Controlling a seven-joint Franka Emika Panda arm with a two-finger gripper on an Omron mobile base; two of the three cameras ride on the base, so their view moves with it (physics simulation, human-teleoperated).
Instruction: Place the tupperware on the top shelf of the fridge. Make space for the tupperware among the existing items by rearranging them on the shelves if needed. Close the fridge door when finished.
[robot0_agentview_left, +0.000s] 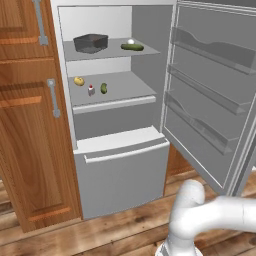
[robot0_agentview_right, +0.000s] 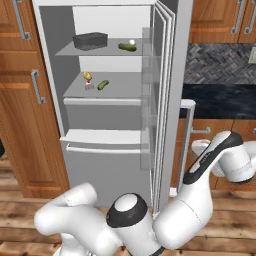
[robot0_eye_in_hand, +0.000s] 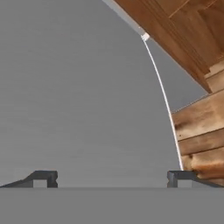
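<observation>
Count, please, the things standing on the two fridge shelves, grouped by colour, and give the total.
Dark grey: 1, the tupperware on the top shelf
Green: 2, the cucumber on the top shelf and the pickle on the shelf below
White: 1, the egg-like ball
Yellow: 1, the lemon-like fruit
White with red top: 1, the small carton
Total: 6

The white arm rises from its base, folds at a rounded elbow low down, and reaches off to the robot's right with a dark-banded forearm bending up and over at the wrist. Seen from the hand camera, the gripper (robot0_eye_in_hand: 111, 178) has its two dark fingertips (robot0_eye_in_hand: 43, 178) spread as wide as they go, with nothing between them. Just ahead of the gripper lies a flat grey face, close up.
</observation>
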